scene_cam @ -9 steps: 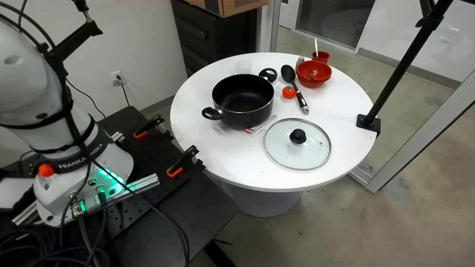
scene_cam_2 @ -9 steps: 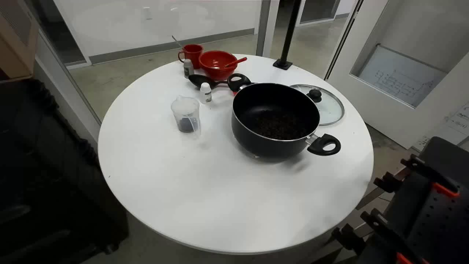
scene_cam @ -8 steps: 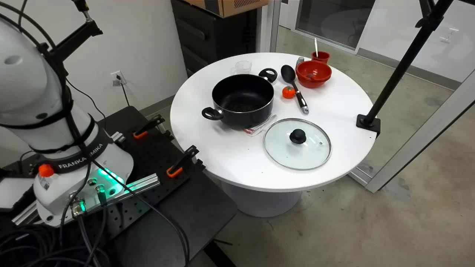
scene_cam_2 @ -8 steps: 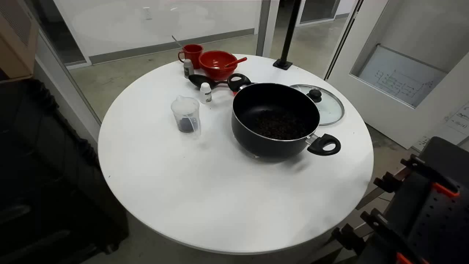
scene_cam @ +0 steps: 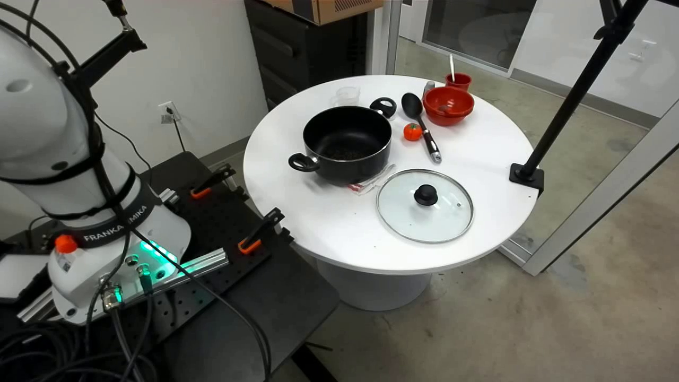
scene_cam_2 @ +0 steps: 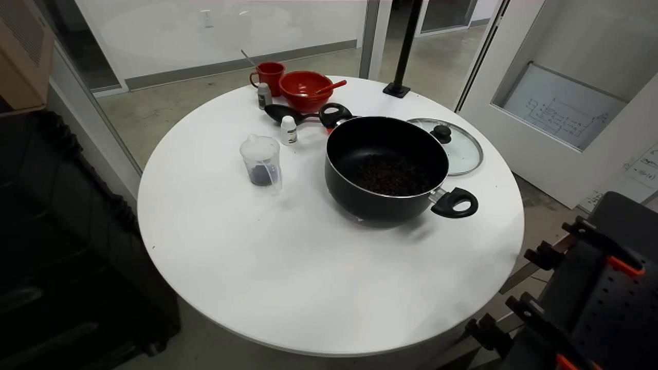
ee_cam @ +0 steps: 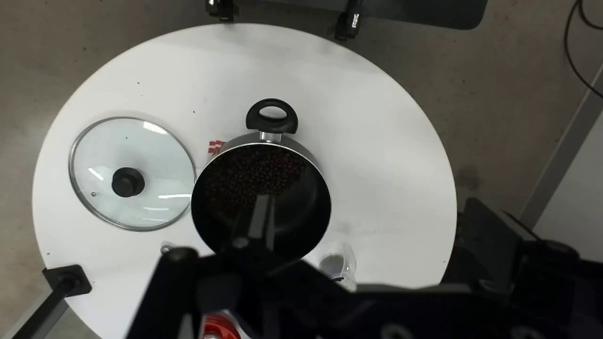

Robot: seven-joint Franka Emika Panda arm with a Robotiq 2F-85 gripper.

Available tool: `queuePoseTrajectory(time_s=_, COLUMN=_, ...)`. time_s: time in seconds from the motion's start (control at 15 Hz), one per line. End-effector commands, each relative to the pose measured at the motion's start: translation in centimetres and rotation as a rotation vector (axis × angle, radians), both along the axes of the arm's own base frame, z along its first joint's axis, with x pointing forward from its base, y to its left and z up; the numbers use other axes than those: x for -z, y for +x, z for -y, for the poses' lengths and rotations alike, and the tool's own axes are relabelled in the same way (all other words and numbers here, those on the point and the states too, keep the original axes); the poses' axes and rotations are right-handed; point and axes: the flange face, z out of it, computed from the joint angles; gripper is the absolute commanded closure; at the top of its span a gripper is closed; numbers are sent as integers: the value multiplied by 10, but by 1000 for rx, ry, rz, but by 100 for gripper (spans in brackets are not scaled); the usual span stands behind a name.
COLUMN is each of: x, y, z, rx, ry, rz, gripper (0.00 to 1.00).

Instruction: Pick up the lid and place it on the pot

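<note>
The lid, a clear glass disc with a metal rim and black knob, lies flat on the white table in both exterior views (scene_cam: 425, 217) (scene_cam_2: 464, 151) and the wrist view (ee_cam: 127, 182). The black pot stands uncovered beside it in both exterior views (scene_cam: 350, 171) (scene_cam_2: 372, 204), with dark beans on its bottom. In the wrist view the pot (ee_cam: 301, 214) is to the right of the lid. My gripper (ee_cam: 368, 197) is open and empty, fingers far apart, high above the table. One finger overlaps the pot in the picture. The gripper is outside both exterior views.
A red bowl (scene_cam: 448, 109), red mug (scene_cam: 458, 80), black ladle (scene_cam: 419, 119) and tomato (scene_cam: 412, 132) sit behind the lid. A clear measuring cup (scene_cam_2: 260, 159) and white bottle (scene_cam_2: 289, 130) stand near the pot. A packet (scene_cam: 366, 185) lies between pot and lid. A black post (scene_cam: 528, 172) is clamped to the table edge.
</note>
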Motion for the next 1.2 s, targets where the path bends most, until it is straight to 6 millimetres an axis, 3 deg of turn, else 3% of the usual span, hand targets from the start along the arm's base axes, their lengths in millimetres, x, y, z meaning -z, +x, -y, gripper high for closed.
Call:
queuePoseTrajectory(time_s=0.0, x=-1, y=0, z=0, rx=0, ry=0, rz=-1, gripper=0)
queuePoseTrajectory(time_s=0.53, x=-1, y=0, z=0, rx=0, ry=0, rz=-1, gripper=0)
queuePoseTrajectory(time_s=0.67, x=4, y=8, z=14, rx=21, ry=-6, rz=-1, gripper=0)
queuePoseTrajectory(time_s=0.87, x=14, y=43, z=46, rx=36, ry=-70, rz=-9, gripper=0)
queuePoseTrajectory(time_s=1.13, x=38, y=104, z=100, rx=67, ry=-166, rz=-45, gripper=0)
